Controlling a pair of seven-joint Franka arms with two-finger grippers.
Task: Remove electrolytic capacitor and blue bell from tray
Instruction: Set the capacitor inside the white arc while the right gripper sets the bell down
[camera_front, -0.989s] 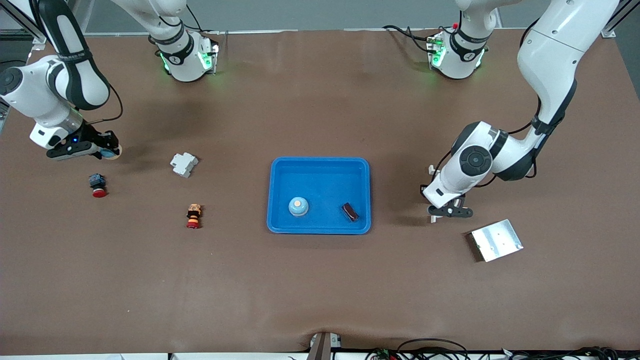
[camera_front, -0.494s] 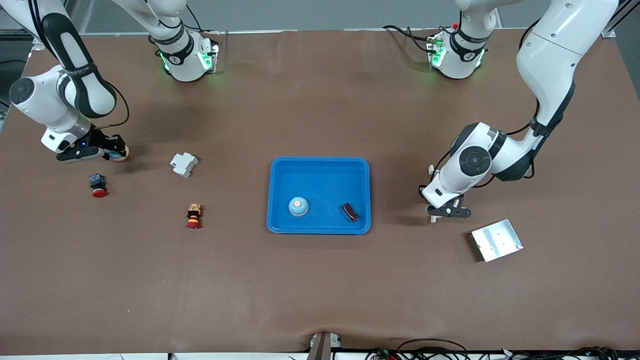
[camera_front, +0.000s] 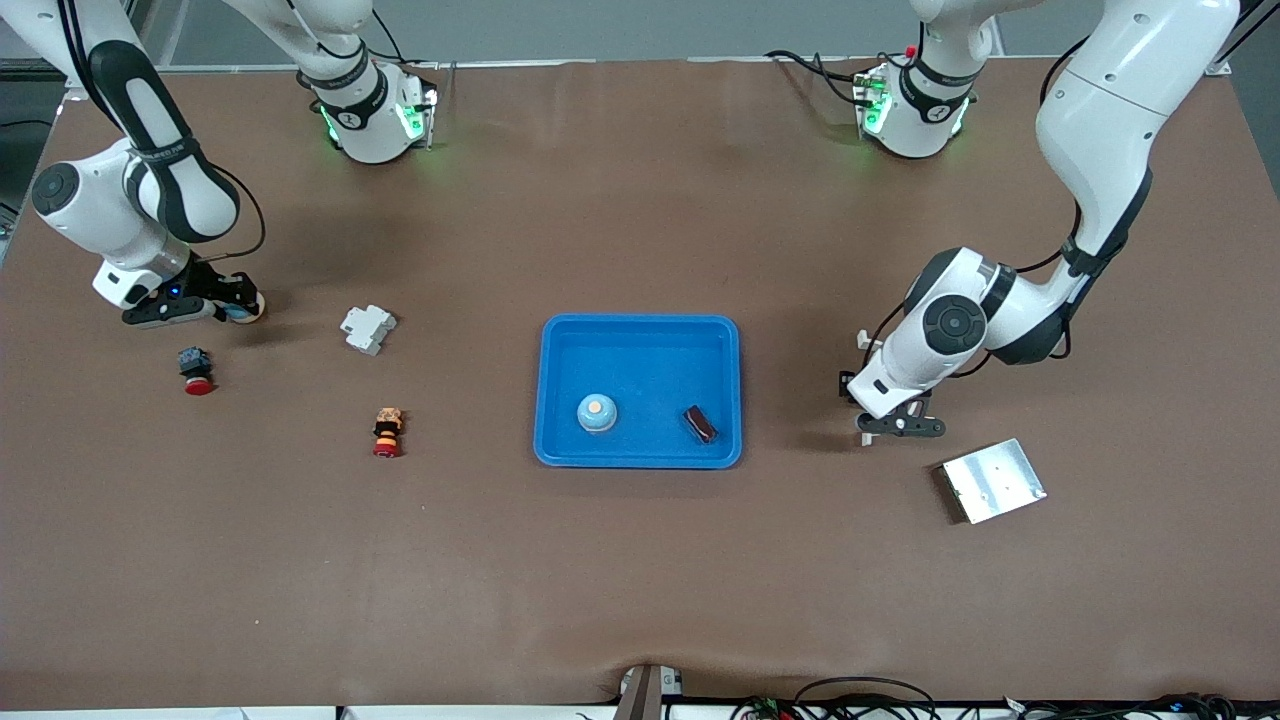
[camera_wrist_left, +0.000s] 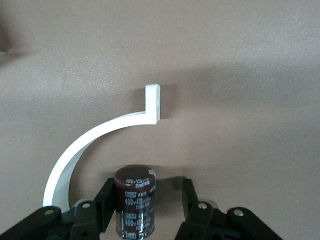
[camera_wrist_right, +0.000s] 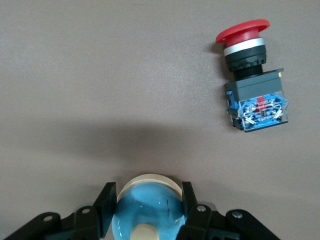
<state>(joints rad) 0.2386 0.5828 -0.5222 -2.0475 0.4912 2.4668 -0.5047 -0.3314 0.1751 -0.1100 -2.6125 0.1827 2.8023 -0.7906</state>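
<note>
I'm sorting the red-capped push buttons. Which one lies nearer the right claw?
The blue-bodied push button, just camera-side of the right claw; the orange-bodied push button lies closer to the blue tray.

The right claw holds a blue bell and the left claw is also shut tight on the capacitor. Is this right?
Not quite. In the left wrist view the left claw has opened: a gap shows beside the capacitor. The right claw is shut on the blue bell.
</note>
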